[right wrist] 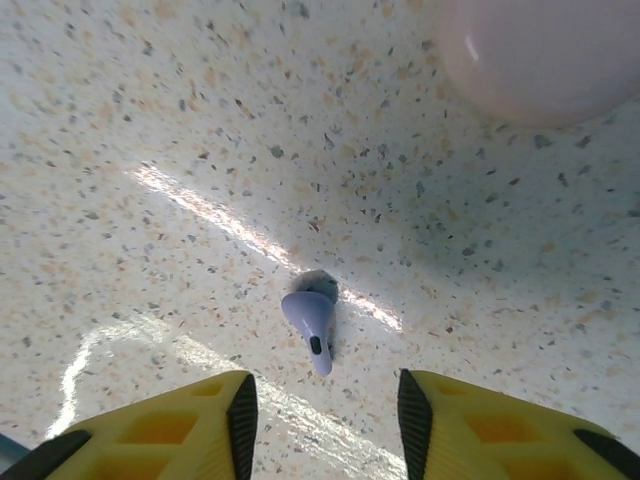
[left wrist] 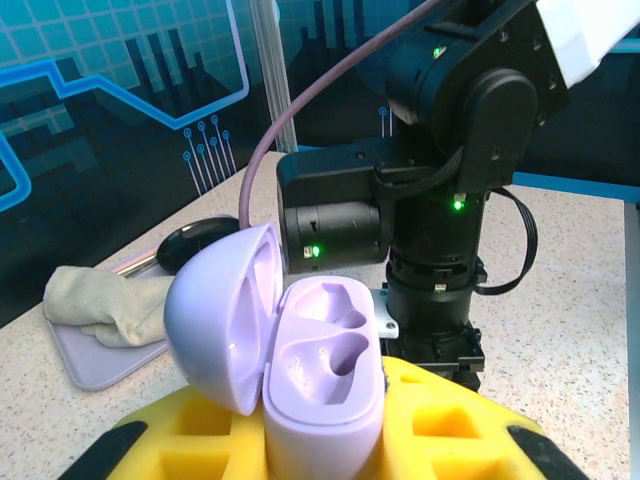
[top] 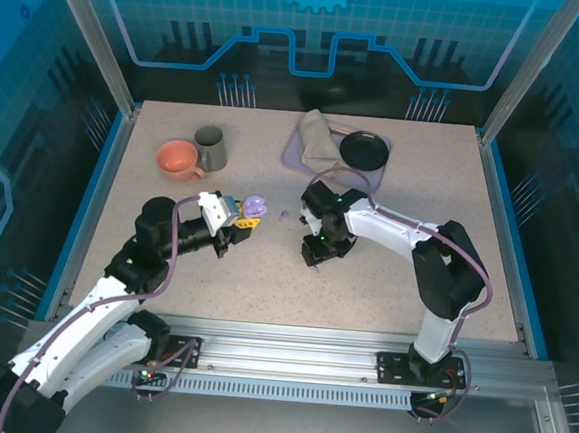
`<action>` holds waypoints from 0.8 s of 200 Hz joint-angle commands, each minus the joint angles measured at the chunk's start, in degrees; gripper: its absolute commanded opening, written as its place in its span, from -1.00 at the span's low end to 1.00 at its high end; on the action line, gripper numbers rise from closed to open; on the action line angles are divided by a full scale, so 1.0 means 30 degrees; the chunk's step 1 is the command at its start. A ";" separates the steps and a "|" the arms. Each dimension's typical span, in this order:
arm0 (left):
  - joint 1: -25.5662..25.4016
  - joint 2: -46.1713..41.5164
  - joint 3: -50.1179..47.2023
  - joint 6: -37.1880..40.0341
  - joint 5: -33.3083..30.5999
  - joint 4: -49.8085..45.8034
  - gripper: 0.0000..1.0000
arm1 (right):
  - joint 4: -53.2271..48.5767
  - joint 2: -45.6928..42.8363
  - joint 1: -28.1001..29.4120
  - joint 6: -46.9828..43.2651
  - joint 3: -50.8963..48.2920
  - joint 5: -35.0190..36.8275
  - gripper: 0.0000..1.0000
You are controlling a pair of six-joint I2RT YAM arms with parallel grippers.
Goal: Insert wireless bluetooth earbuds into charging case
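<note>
Here, left gripper is clamping the open lilac case; right gripper, spread, is hovering over 1 lilac earbud; centred pinch likely next.

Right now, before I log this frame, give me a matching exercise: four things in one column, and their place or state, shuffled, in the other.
Things:
1. lilac case
2. lilac earbud
3. orange cup
4. black round object

Places or states:
A. lying on the table under the open right gripper
B. on the tray at the rear
C. held in the left gripper, lid open, both wells empty
D. beside the grey mug, rear left

Pairs: 1-C, 2-A, 3-D, 4-B
</note>
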 commanded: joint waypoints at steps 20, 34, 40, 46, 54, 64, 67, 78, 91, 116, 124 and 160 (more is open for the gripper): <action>0.0051 -0.0090 0.0026 0.0602 0.0606 0.0334 -1.00 | -0.1487 0.0522 -0.0009 -0.0230 0.1247 0.0094 -0.08; 0.0054 -0.0119 0.0081 0.0643 0.0578 0.0234 -1.00 | -0.1801 0.1005 0.0226 -0.0432 0.1605 0.0636 -0.07; 0.0056 -0.0119 0.0107 0.0652 0.0585 0.0189 -1.00 | -0.1937 0.1216 0.0349 -0.0533 0.1784 0.0893 -0.06; 0.0059 -0.0119 0.0129 0.0649 0.0606 0.0153 -1.00 | -0.2030 0.1385 0.0431 -0.0642 0.1945 0.1060 -0.06; 0.0044 -0.0119 0.0143 0.0681 0.0600 0.0110 -1.00 | -0.2103 0.1679 0.0544 -0.0810 0.2150 0.1208 -0.06; 0.0046 -0.0119 0.0140 0.0696 0.0613 0.0111 -1.00 | -0.2178 0.1994 0.0637 -0.1040 0.2401 0.1272 -0.06; 0.0044 -0.0119 0.0143 0.0709 0.0614 0.0095 -1.00 | -0.2209 0.2095 0.0666 -0.1084 0.2477 0.1301 -0.06; 0.0044 -0.0119 0.0143 0.0709 0.0596 0.0064 -1.00 | -0.2337 0.2474 0.0772 -0.1388 0.2717 0.1342 -0.06; 0.0044 -0.0119 0.0144 0.0723 0.0592 0.0035 -1.00 | -0.2402 0.2862 0.0902 -0.1641 0.2942 0.1264 -0.06; 0.0042 -0.0119 0.0147 0.0723 0.0579 -0.0049 -1.00 | -0.2444 0.3412 0.1162 -0.1997 0.3255 0.0895 -0.07; 0.0021 -0.0116 0.0144 0.0713 0.0588 -0.0053 -1.00 | -0.2575 0.3625 0.1233 -0.2049 0.3422 0.0948 -0.07; 0.0029 -0.0076 0.0195 0.0783 0.0584 -0.0096 -1.00 | -0.3118 0.4312 0.1538 -0.2241 0.3853 0.1430 -0.09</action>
